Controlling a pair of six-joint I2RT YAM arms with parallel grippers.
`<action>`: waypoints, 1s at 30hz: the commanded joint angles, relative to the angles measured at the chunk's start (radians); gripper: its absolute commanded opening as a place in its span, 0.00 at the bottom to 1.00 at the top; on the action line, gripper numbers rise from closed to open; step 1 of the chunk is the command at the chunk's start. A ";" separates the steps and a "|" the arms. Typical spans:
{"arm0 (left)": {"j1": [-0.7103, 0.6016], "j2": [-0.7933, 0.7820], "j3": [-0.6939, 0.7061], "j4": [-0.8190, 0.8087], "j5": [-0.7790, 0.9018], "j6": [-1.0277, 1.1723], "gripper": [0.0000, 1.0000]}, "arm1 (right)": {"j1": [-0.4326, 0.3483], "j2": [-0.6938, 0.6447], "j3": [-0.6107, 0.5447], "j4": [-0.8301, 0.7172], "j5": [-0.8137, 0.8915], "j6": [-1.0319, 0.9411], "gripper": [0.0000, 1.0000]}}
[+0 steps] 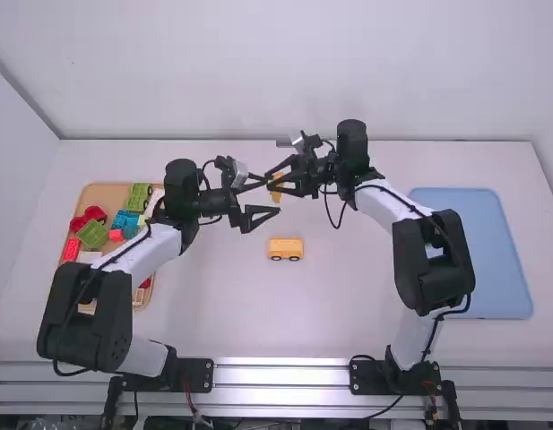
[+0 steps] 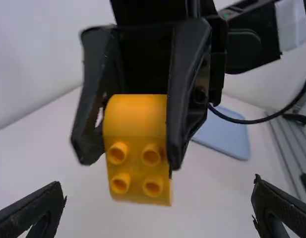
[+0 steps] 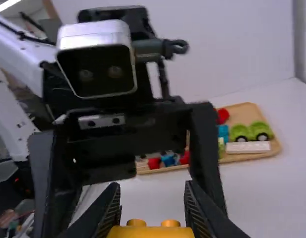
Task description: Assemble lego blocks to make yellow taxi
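Yellow block (image 2: 135,116) pinched in right gripper (image 2: 132,159), long axis roughly 12-to-6 in high view, about 2 o'clock of empty, spread left gripper (image 1: 272,197), likely taker; wheeled base (image 1: 285,246) on table, 6 o'clock of block.

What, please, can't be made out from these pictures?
- High view: part of the wooden tray and its blocks, behind the left arm.
- High view: the yellow car base's far side, turned away from the camera.
- Left wrist view: part of the held yellow block, behind the right end effector's fingers.
- Right wrist view: that block's lower part, cut off by the bottom edge.
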 commanded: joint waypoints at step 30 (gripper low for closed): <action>-0.010 0.020 0.016 0.086 0.088 -0.036 0.19 | 0.026 0.004 0.021 0.005 -0.031 -0.016 0.21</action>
